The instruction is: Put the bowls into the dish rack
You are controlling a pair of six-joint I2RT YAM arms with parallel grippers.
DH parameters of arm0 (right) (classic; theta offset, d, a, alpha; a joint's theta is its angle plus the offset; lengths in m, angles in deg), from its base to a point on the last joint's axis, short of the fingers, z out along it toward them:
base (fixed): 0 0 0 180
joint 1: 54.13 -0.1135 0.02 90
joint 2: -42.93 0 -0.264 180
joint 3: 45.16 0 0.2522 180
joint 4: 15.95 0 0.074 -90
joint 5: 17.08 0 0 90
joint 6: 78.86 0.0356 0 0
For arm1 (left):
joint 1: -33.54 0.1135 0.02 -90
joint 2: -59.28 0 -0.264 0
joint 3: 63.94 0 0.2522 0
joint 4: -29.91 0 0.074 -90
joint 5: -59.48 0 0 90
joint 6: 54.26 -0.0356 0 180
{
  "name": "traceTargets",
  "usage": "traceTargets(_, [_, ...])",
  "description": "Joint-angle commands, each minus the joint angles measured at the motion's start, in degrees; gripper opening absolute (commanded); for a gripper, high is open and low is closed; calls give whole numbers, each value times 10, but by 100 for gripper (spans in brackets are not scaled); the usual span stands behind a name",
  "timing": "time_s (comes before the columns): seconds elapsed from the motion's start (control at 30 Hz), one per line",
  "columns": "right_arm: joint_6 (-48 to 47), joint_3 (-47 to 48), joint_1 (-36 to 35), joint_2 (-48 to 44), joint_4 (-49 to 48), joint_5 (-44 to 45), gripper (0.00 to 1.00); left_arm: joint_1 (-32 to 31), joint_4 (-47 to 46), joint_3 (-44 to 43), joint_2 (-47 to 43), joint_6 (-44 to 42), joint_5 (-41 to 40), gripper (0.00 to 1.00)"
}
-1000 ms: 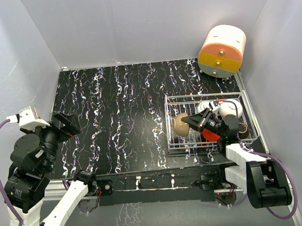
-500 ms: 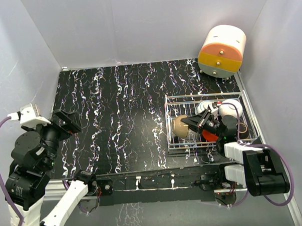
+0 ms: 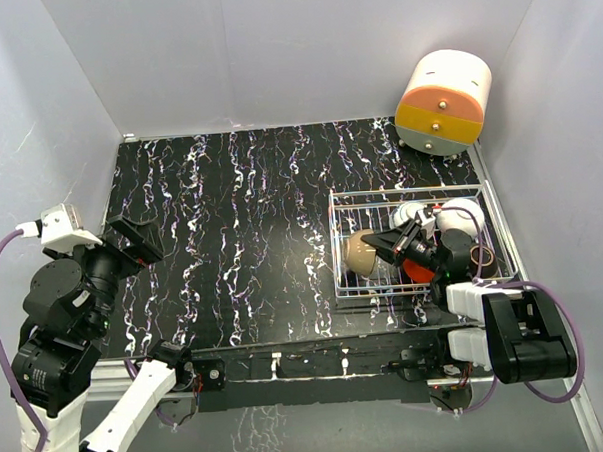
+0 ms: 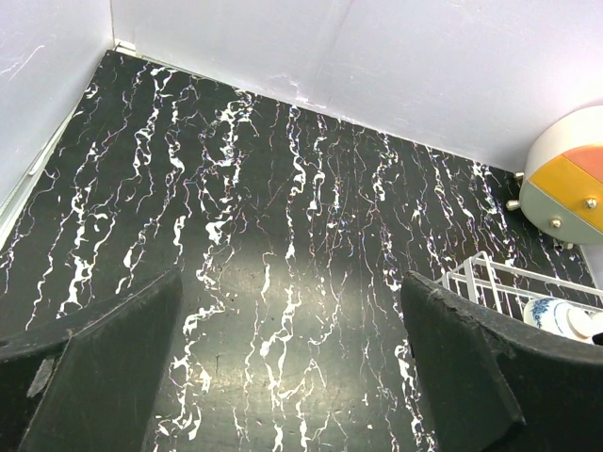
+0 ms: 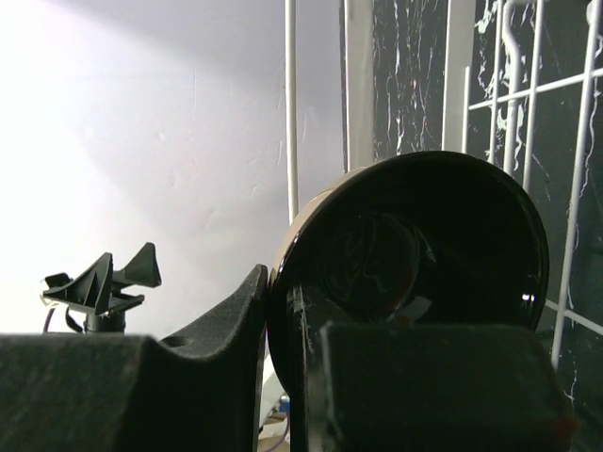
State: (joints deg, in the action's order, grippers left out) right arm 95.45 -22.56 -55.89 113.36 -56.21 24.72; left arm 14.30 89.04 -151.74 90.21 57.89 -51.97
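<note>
- Right arm is folded back tight over its base, with the right gripper reaching into the dish rack.
- It's clamped on the rim of the tan bowl, rack wires right behind it.
- The red bowl, white bowl and patterned bowl sit in the rack too.
- Left arm is hunched at the left edge, with the left gripper above the table, jaws wide apart and holding nothing.
</note>
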Motion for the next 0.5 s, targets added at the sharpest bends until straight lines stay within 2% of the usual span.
traceTargets(0.0, [-33, 4, 3, -20, 76, 47, 10, -2, -9, -15, 11, -3, 1, 97])
traceTargets(0.3, [-143, 54, 14, -87, 294, 118, 22, -2, -8, -13, 11, -4, 3, 97])
traceTargets(0.47, [-151, 46, 16, -71, 303, 113, 24, -2, -6, -11, 7, -4, 2, 97])
